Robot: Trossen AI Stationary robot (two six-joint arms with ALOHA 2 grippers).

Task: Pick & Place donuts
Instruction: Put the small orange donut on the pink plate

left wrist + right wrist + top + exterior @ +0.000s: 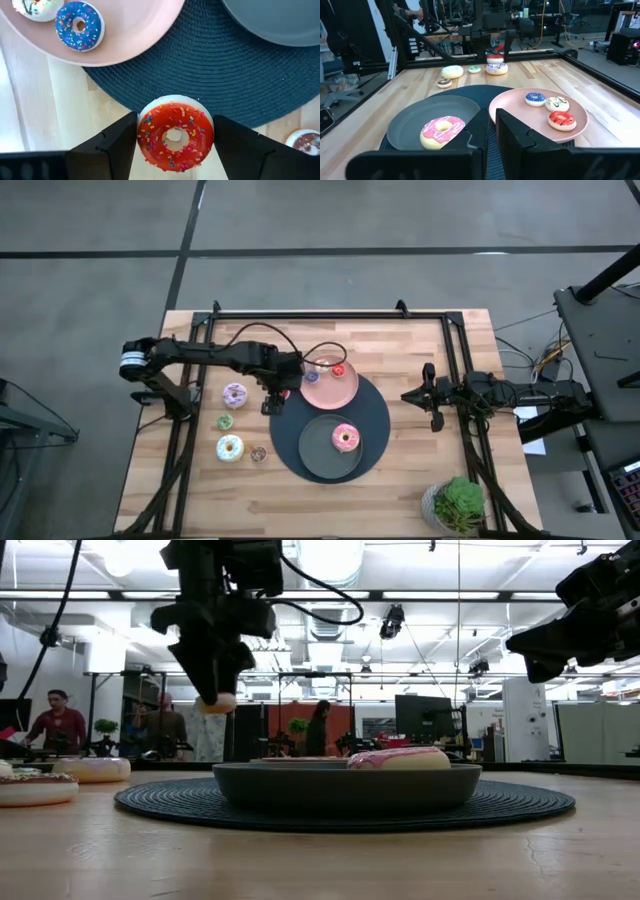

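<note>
Light wood desk [400, 480] with a dark woven mat [215, 75]; left end effector [175, 140] grips a red donut [175, 135], glossy with rainbow sprinkles, held up over the mat's edge. Right end effector [487, 127] waits closed, off right.

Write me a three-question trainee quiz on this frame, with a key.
1. True or false: the left gripper holds a red sprinkled donut above the table.
2. Which plate holds the pink donut: A) the pink plate B) the grey plate?
3. How many donuts lie on the pink plate in the right wrist view?

Key: 1 true; 2 B; 3 three. The right gripper waits off the mat, its fingers close together.
</note>
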